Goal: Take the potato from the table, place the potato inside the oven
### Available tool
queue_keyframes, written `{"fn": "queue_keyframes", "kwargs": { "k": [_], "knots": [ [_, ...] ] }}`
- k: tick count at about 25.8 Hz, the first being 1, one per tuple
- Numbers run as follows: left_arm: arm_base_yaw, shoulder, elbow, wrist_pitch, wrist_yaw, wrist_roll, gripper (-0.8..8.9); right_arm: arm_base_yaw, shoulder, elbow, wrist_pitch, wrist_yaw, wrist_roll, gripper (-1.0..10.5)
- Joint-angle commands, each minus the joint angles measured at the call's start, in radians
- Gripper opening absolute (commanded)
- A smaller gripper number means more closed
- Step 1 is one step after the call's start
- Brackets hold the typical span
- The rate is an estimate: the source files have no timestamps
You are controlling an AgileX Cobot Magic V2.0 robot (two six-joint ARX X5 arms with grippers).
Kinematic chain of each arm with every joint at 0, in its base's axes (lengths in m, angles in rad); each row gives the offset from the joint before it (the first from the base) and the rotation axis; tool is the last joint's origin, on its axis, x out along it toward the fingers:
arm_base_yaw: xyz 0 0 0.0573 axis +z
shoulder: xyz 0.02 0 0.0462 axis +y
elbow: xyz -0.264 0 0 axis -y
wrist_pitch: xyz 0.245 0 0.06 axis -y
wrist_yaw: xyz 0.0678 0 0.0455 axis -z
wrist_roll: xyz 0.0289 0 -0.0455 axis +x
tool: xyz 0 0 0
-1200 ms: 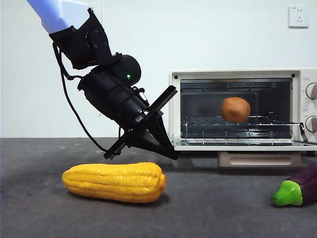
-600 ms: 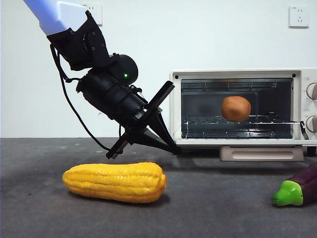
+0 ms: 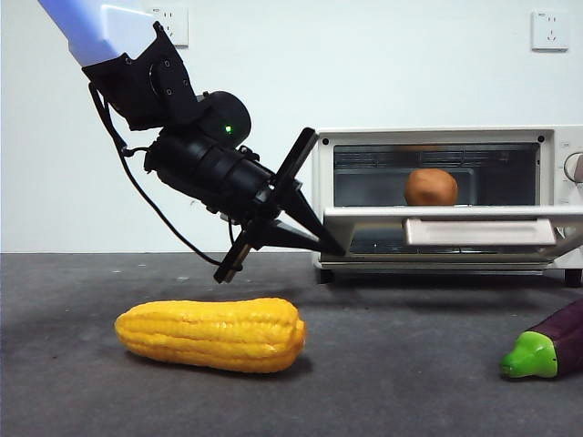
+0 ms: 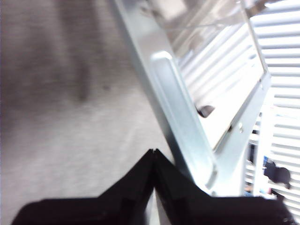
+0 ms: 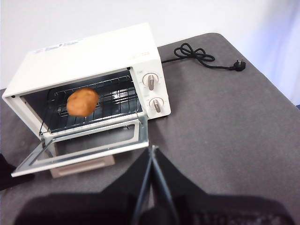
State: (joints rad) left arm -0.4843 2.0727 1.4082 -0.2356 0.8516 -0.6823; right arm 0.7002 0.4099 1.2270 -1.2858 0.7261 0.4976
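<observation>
I see the potato [image 3: 431, 187] inside the oven [image 3: 437, 137], sitting on the wire rack [image 5: 105, 101] toward the middle of the cavity; the right wrist view shows the same, potato on the rack left of the two knobs [image 5: 153, 93]. The oven door [image 3: 451, 229] is partly raised, roughly level, its beige handle [image 3: 480, 231] facing me in the front view and hiding the lower part of the cavity.

My left gripper [image 3: 330, 246] is at the door's left corner, the arm slanting down from the upper left. Its jaws look clenched together, tips meeting, pressed under or against the door's metal edge; in the left wrist view [image 4: 153, 152] the closed tips sit right beside the door frame, nothing held between them.

My right gripper [image 5: 153, 149] hangs high above the table [image 3: 383, 382], well apart from the oven, looking down on it; its jaws are also closed on nothing.

On the table in front: a yellow corn cob [image 3: 211, 334] lying on its side below the left arm, and a purple eggplant [image 3: 547, 348] with green cap at the right edge. The oven's power cord [image 5: 201, 57] lies to the right of the oven.
</observation>
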Motion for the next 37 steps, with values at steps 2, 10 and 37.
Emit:
{"fn": "queue_keyframes", "kwargs": {
  "k": [2,10,37],
  "knots": [
    [-0.002,0.009,0.027,0.038,0.033,-0.026,-0.06,0.001,-0.003,0.003,0.007,-0.005,0.001,-0.1],
    [0.000,0.009,0.116,0.042,0.042,-0.045,-0.06,0.001,-0.003,0.003,0.007,-0.005,0.005,-0.1],
    [0.027,0.006,0.314,0.012,0.021,-0.041,-0.06,0.001,-0.002,0.003,-0.019,-0.003,0.060,0.0]
  ]
}}
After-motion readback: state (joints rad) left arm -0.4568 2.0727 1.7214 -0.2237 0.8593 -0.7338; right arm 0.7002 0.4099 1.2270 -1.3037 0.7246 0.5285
